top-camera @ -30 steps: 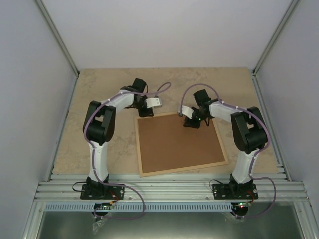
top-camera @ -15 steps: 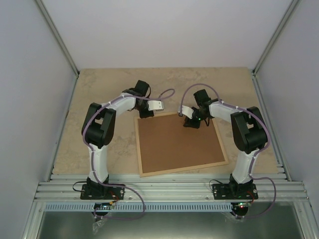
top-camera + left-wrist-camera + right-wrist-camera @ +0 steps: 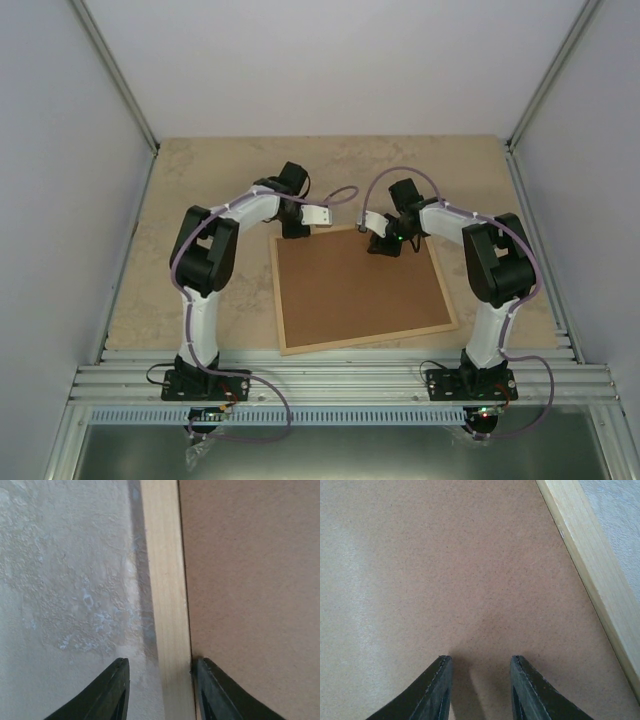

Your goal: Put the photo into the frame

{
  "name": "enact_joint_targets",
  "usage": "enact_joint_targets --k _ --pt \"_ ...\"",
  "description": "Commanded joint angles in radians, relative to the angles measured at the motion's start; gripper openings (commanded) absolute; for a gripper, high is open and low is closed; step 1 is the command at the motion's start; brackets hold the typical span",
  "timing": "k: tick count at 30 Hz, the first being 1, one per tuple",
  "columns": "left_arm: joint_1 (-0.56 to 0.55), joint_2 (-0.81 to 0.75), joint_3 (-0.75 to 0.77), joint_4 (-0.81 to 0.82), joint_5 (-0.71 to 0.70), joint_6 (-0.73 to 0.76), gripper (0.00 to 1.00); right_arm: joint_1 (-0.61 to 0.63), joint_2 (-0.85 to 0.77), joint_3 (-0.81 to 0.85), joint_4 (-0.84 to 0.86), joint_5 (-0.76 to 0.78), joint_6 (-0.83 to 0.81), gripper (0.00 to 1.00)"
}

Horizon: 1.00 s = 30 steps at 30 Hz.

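Note:
The frame (image 3: 277,300) of pale wood lies flat on the table with a brown backing board (image 3: 360,285) filling it. The photo is hidden. My left gripper (image 3: 296,232) is at the frame's far left corner. In the left wrist view it (image 3: 160,667) is open and straddles the wood strip (image 3: 165,580): one finger over the table, clear of the wood, the other at the strip's inner edge by the board (image 3: 250,580). My right gripper (image 3: 385,248) is open, tips low over the board (image 3: 445,555) near the far edge, with the frame strip (image 3: 590,565) to its right.
The stone-patterned table (image 3: 200,180) is bounded by white walls at the back and sides. Metal rails (image 3: 340,380) carrying both arm bases run along the near edge. Purple cables loop from each wrist above the frame's far edge.
My left wrist has swung right and slightly toward me along the frame's far left corner. The right arm and the frame have not moved.

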Motion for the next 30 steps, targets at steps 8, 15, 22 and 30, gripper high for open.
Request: enact_joint_targets --k 8,15,22,30 --pt "0.023 0.056 0.19 -0.286 0.229 -0.081 0.42 -0.014 0.048 -0.015 0.014 0.067 -0.021 0.34" --pt "0.046 0.051 0.168 -0.184 0.147 -0.126 0.4 -0.014 0.044 -0.016 0.015 0.065 -0.015 0.34" --pt "0.046 0.07 0.146 -0.142 0.089 -0.124 0.4 -0.014 0.044 -0.014 0.016 0.064 -0.008 0.34" --pt "0.046 0.077 0.096 -0.127 0.078 -0.103 0.4 -0.014 0.043 -0.016 0.016 0.069 -0.006 0.34"
